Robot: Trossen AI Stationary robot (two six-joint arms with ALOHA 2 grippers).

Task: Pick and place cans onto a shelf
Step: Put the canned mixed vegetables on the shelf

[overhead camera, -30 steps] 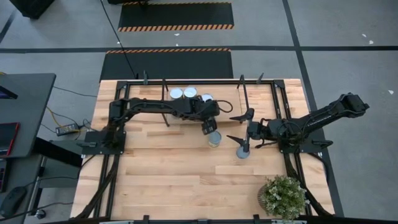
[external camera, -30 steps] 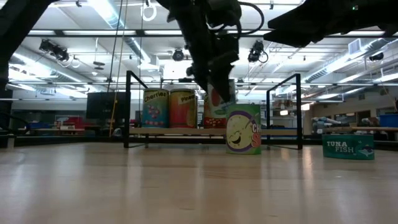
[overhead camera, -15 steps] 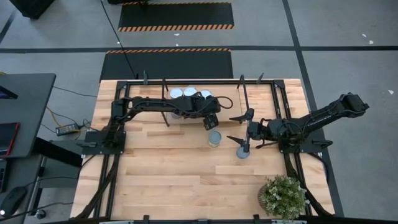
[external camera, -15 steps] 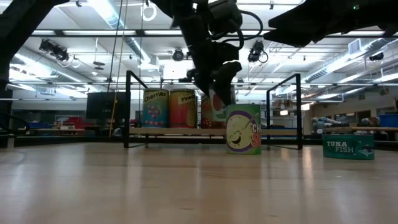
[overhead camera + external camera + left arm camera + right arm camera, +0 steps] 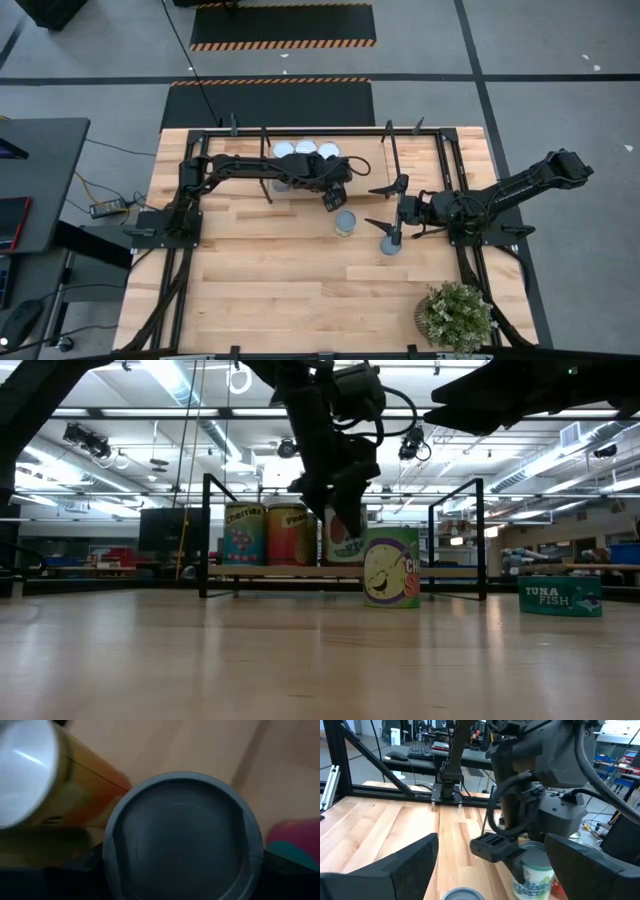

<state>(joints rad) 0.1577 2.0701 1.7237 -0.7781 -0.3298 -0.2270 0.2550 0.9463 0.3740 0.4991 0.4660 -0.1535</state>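
My left gripper [image 5: 335, 192] is at the shelf's near side, shut on a grey-topped can [image 5: 182, 835] with a red and green label [image 5: 345, 540]. In the low view this can stands level with two labelled cans [image 5: 245, 533] on the shelf board [image 5: 250, 571]. Three white-topped cans [image 5: 305, 149] show on the shelf from above. A green-labelled can [image 5: 345, 222] and a flat teal tuna can [image 5: 388, 245] stand on the table. My right gripper [image 5: 388, 207] is open, raised above the tuna can [image 5: 462, 894]. My left gripper pinches the grey-topped can between its two fingers [image 5: 87, 865], one on each side of the wall just below the top rim [image 5: 112, 870]. The fingers come from above, pointing down. The can is upright, with its base at the shelf board's height; whether it rests there I cannot tell.
The shelf's black rod frame [image 5: 390, 150] rises at both ends of the board. A bushy potted plant [image 5: 455, 315] stands at the near right corner. Bare table lies to the near left.
My left gripper has carried the grey-topped can toward the table's far edge and a little left, away from the green-labelled can and up to the row of cans on the shelf. It has stayed upright in the hold.
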